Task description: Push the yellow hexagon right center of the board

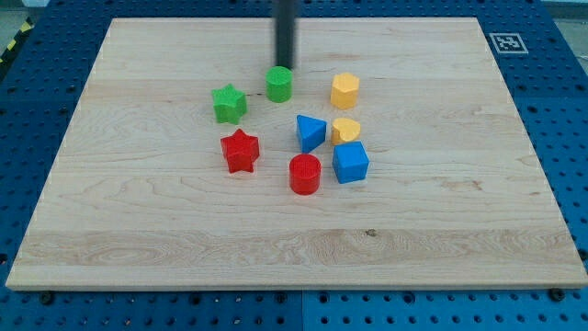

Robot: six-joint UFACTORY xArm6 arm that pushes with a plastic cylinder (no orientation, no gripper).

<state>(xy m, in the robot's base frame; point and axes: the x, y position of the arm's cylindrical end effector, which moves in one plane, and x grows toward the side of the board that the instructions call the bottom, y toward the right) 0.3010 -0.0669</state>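
- Your yellow hexagon (344, 90) sits above the board's middle, toward the top edge, apart from the yellow heart (346, 129) below it
- There are no jaws here to open or close: my tip (286, 64) is a bare rod, holding nothing, just above the green cylinder (279, 84)
- The hexagon lies toward the right edge from my tip, slightly lower
- I judge you need a push from its left side, aimed at the right edge's midpoint
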